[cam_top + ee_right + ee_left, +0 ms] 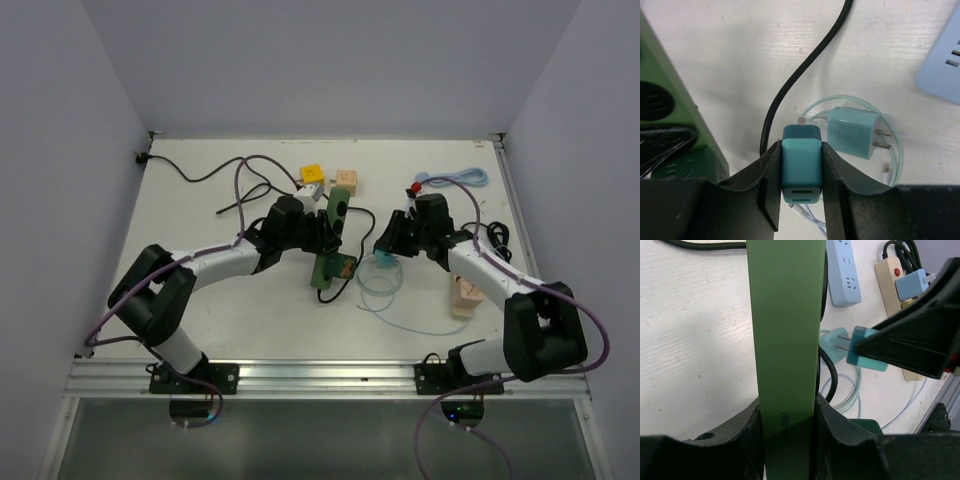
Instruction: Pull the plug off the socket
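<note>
Above the white counter [230, 310], the long green socket [785, 330] is clamped across its width between the left fingers [740, 432]. The right fingers [767, 175] pinch the teal plug [801, 160] beside the socket, not touching it.

Left wrist view: the socket [785, 340] runs off the top edge, and passes between the fingers of the left gripper [787, 412] and off the bottom edge. Right wrist view: the plug [801, 162] hides its prongs behind its own body.
</note>
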`<control>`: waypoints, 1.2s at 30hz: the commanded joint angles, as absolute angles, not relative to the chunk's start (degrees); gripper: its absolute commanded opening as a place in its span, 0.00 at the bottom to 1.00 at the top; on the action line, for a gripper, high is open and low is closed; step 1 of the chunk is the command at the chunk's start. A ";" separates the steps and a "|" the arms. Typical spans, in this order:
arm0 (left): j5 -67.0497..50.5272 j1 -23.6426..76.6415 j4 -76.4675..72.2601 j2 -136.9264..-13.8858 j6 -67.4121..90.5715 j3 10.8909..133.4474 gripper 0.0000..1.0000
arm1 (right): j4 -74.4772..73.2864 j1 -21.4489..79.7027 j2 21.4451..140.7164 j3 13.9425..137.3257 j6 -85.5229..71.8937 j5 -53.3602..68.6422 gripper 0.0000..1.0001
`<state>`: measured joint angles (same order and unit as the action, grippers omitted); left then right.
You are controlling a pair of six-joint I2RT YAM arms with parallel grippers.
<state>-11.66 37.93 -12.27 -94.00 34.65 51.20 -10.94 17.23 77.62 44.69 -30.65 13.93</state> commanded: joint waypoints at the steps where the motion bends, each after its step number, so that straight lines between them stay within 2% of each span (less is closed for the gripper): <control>1: -13.97 38.06 -13.80 -89.21 32.34 52.03 0.00 | -7.03 16.88 80.41 48.69 -29.00 12.83 0.20; 5: -13.19 38.06 -11.96 -87.10 31.12 51.68 0.00 | -6.07 16.52 84.36 49.83 -29.09 12.57 0.28; 9: -13.18 38.06 -10.99 -85.70 30.32 51.33 0.00 | -4.92 15.47 86.91 50.80 -29.27 13.27 0.50; 13: -13.36 38.06 -10.90 -85.43 30.23 50.98 0.00 | -5.27 15.12 88.50 51.85 -28.74 14.15 0.59; 18: -13.01 38.06 -10.81 -85.25 30.15 50.63 0.00 | -7.99 14.68 86.84 52.82 -27.60 13.63 0.62; 26: -11.60 38.06 -10.98 -85.17 30.94 51.33 0.00 | -11.07 14.68 75.86 49.93 -27.51 16.61 0.64; 36: -11.08 38.06 -13.54 -86.31 34.10 52.38 0.00 | -10.73 14.94 61.72 40.35 -34.70 26.61 0.77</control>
